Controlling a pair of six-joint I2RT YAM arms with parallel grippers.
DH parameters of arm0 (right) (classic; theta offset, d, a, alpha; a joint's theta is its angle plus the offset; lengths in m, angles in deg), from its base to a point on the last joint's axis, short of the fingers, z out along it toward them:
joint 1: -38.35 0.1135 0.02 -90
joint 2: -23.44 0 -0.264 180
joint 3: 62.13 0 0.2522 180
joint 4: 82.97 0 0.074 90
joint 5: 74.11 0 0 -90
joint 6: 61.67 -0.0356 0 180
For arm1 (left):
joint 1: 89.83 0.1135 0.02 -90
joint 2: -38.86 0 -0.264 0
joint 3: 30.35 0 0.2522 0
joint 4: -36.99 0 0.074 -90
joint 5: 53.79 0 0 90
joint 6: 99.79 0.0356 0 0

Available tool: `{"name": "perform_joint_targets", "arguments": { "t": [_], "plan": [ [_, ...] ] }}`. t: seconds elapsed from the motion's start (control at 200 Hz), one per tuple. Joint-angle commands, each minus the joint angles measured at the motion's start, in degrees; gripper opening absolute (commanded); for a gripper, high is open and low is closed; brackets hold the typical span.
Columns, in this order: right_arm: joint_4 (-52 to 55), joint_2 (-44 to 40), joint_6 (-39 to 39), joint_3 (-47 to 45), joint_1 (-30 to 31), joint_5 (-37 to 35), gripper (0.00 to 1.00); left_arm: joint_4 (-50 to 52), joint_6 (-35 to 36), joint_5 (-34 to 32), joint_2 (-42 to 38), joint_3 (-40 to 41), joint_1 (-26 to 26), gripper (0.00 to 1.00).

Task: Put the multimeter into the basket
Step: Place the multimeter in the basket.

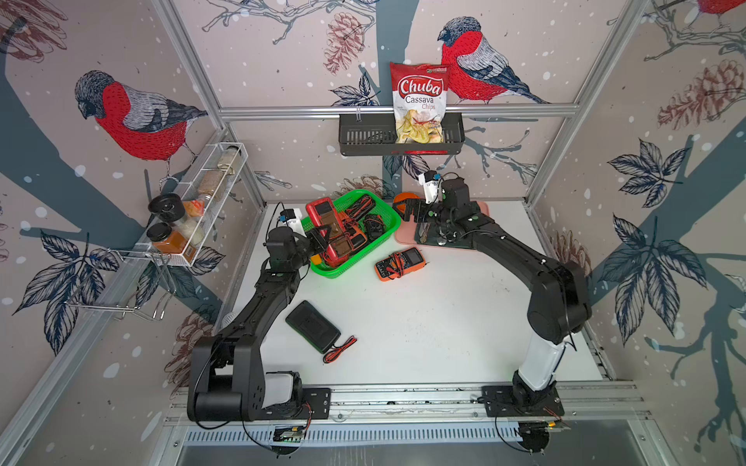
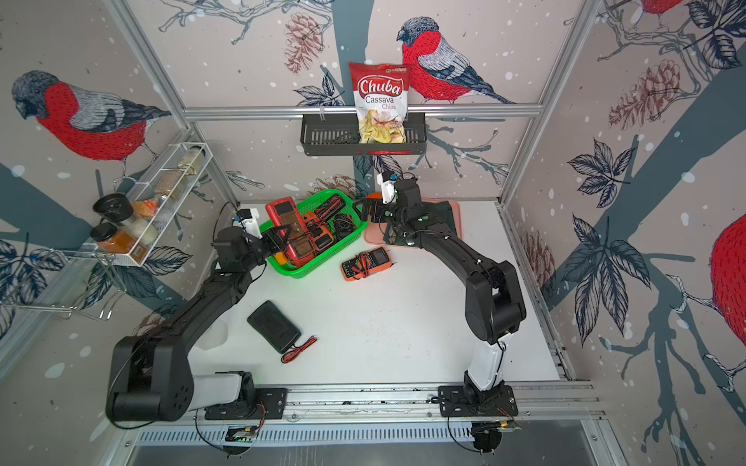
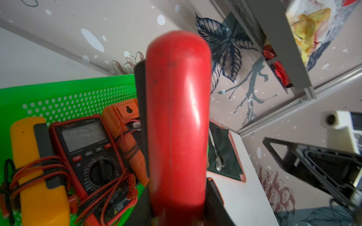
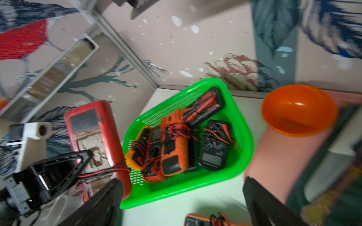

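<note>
Fingers of my left gripper (image 1: 321, 238) clamp the red multimeter (image 1: 323, 214), tilted over the basket (image 1: 355, 265); my right gripper (image 1: 405, 211) gapes wide just beside the basket.

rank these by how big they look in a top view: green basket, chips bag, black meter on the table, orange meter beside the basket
1. green basket
2. chips bag
3. black meter
4. orange meter
Last two look close; the black one seems nearer the camera, so their order is unsure.

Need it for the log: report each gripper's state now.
Left gripper: closed on the red multimeter.
Right gripper: open, holding nothing.
</note>
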Motion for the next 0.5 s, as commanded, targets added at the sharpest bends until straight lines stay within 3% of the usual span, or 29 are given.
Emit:
{"name": "perform_joint_targets", "arguments": {
  "t": [0.0,0.215,0.495],
  "plan": [
    [4.5,-4.9,2.1,-3.7,0.5,-17.1,1.00,-5.9,-2.3,-2.9,3.7,-3.1,0.2,0.00],
    [6.7,-15.4,0.8,-11.5,0.5,-30.7,1.00,-3.1,-2.8,-2.8,10.7,-7.0,1.0,0.00],
    [7.6,-23.1,0.5,-16.8,0.9,-35.5,1.00,-1.2,-2.3,-1.2,14.7,-7.9,2.4,0.00]
  ]
}}
